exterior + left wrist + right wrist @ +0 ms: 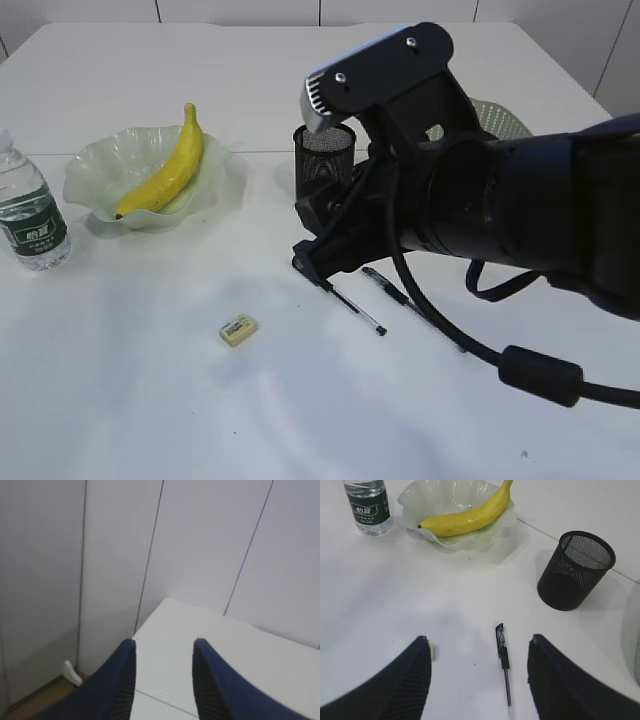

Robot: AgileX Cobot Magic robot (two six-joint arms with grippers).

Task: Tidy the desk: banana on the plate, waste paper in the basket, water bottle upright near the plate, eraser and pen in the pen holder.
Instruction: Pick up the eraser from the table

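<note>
- Left gripper (164, 680): seen only in its own wrist view; two dark blue fingers parted, nothing between them; behind them a white table corner (210, 640) and panelled wall (200, 545).
- Right gripper (477, 680): fingers spread wide and empty, hovering above the tabletop with the pen between them in the wrist view; in the exterior view its arm (500, 200) fills the 3 o'clock side and the fingers show near the centre.
- Water bottle (30, 205): upright, far 9 o'clock edge of the exterior view, just beside the plate, not touching it.
- Plate (100, 165): pale green, wavy-rimmed, at 10 o'clock.
- Banana (168, 168): lying in the plate, stem end toward 12 o'clock.
- Eraser (238, 329): small, pale yellow, flat on the white table (150, 400), near centre toward 7 o'clock, well apart from the plate.
- Pen holder (323, 160): black mesh cup, upright, just above centre, partly covered by the arm; contents cannot be told.
- Pen (355, 310): black, lying flat on the table below the holder, outside it.
- Second pen-like stick (395, 290): just beside the first toward 3 o'clock, partly under the arm's cable.
- Basket (500, 118): pale mesh rim showing behind the arm at 2 o'clock; inside hidden.
</note>
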